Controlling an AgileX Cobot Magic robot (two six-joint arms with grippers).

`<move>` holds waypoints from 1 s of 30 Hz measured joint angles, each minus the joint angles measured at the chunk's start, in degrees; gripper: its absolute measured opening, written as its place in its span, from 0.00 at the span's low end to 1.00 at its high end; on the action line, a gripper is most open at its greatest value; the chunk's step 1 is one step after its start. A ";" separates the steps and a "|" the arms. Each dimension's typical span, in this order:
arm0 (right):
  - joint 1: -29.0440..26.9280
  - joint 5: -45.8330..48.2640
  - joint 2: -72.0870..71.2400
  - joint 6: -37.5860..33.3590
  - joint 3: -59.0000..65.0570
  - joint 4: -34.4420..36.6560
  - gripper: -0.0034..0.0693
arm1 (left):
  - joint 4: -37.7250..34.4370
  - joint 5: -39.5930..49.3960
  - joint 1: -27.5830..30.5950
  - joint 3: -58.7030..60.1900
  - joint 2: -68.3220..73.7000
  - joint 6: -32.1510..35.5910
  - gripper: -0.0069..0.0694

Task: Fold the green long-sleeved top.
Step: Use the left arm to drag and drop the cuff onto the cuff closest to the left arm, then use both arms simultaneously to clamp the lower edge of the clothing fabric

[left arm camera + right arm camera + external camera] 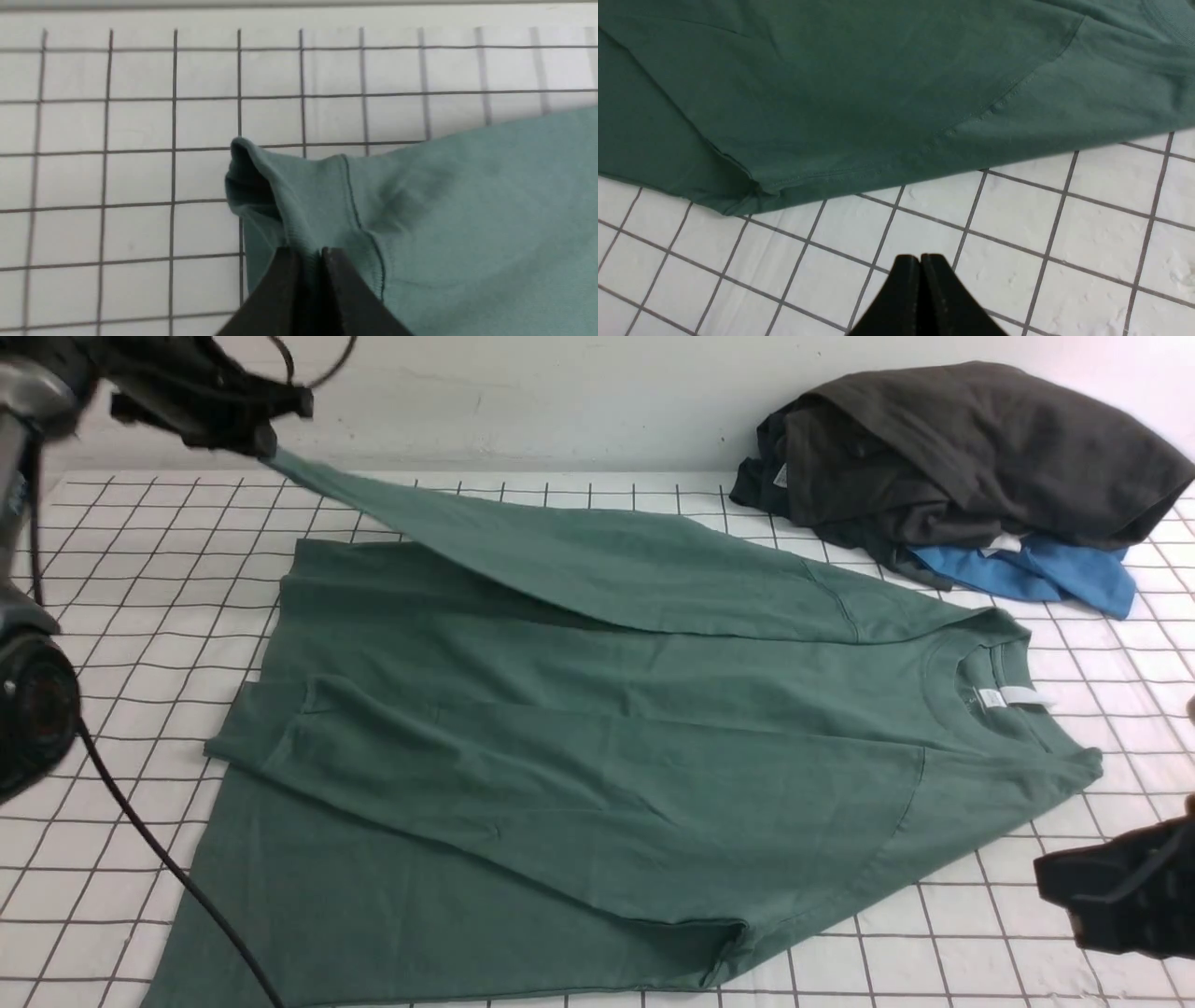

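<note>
The green long-sleeved top [597, 728] lies spread on the gridded white table, neck with white label [1013, 695] to the right, hem to the left. One sleeve lies folded across the body. My left gripper [257, 439] is shut on the ribbed cuff of the other sleeve [299, 205] and holds it raised at the far left, the sleeve stretched taut up from the shoulder. My right gripper [1050, 882] is shut and empty, above bare table near the front right, close to the top's shoulder edge [924, 154]. Its jaws [920, 257] touch nothing.
A dark charcoal garment [971, 448] is heaped at the back right with a bright blue garment [1036, 569] under it. The white wall runs along the table's far edge. A black cable [168, 868] crosses the table's left front over the top's hem.
</note>
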 joint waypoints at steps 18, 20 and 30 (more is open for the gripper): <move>0.00 -4.12 0.00 -7.53 0.00 0.85 0.03 | 7.76 -7.46 -1.74 69.13 -28.46 0.81 0.22; 0.00 -4.06 0.00 -7.68 0.00 0.84 0.03 | 7.76 -7.18 -2.04 69.13 -29.33 1.81 0.28; 0.52 -2.81 0.00 -14.18 0.00 5.53 0.03 | 19.65 -4.80 -15.65 80.39 -40.80 3.91 0.69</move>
